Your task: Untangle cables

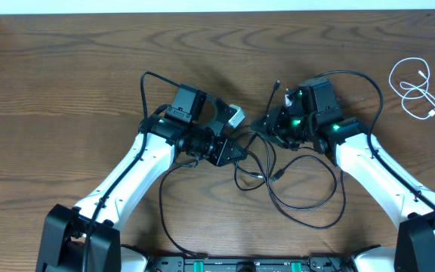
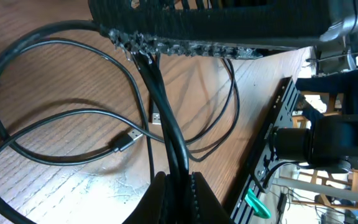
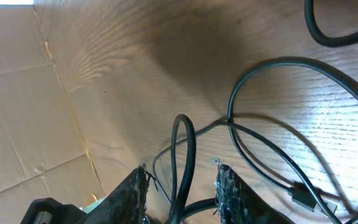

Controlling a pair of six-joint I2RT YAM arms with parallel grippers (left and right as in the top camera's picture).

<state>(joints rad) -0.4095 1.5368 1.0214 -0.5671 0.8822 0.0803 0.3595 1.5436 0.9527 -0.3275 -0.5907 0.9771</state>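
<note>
At centre, left hand [image 2: 178, 186] clamps black cable [image 2: 167, 124], right hand [image 3: 182, 186] parted, one white cable [image 1: 433, 111]

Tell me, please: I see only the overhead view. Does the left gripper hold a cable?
Observer: Yes. In the left wrist view the left gripper is shut on a black cable, which runs up from between its fingers.
Operator: And the right gripper?
Observer: In the right wrist view the right gripper has its jaws apart. A black loop rises between them, with a gap on each side, so it is not pinched.
Operator: Is any plug caught in a grip?
Observer: Not the one that the left wrist view shows. That plug lies on the table, left of the held cable.
</note>
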